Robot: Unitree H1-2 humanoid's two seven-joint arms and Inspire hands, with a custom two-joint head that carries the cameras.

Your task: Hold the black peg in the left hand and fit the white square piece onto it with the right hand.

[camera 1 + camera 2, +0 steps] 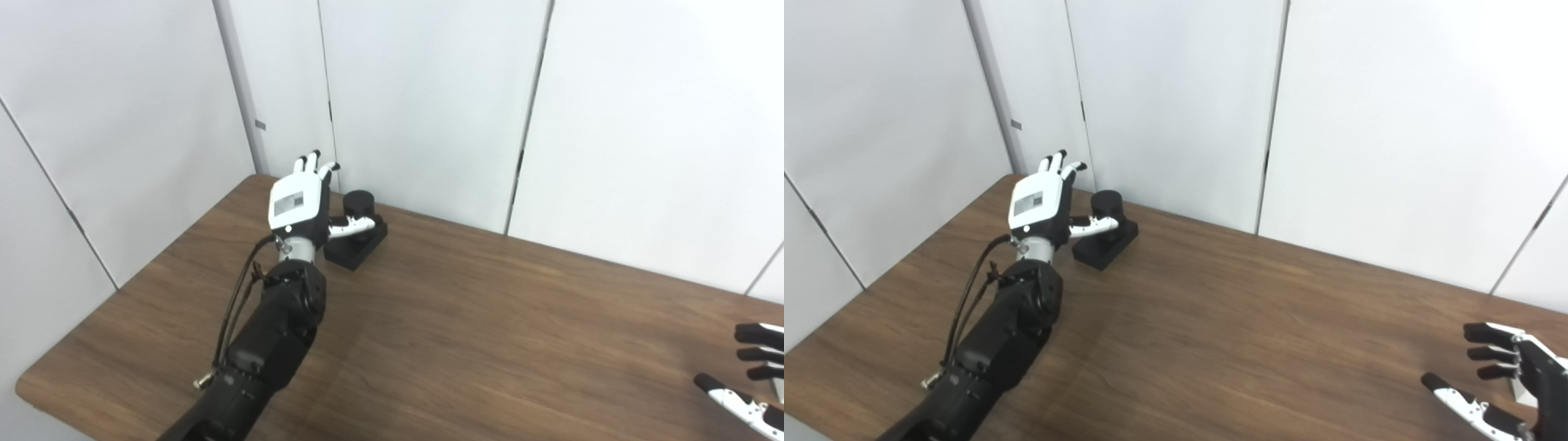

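A: We start with the white panelled wall (429, 92) behind, then the brown wood-grain table (459, 343) that fills the lower part of both views.

B: Next we have the left robot hand (300, 202), up near the far left corner of the table, fingers spread and pointing up, gripping nothing. Its thumb reaches toward the black peg (358, 205), which stands upright on its black square base (358, 245) on the table; we cannot tell whether the thumb touches it.

A: The right robot hand (1513, 380) sits well apart at the near right edge, fingers apart, holding nothing. Our right eye view shows its palm and thumb; our left eye view catches only the thumb and fingertips.

B: A small white piece (1519, 389) peeks out behind that hand; we cannot tell its shape.
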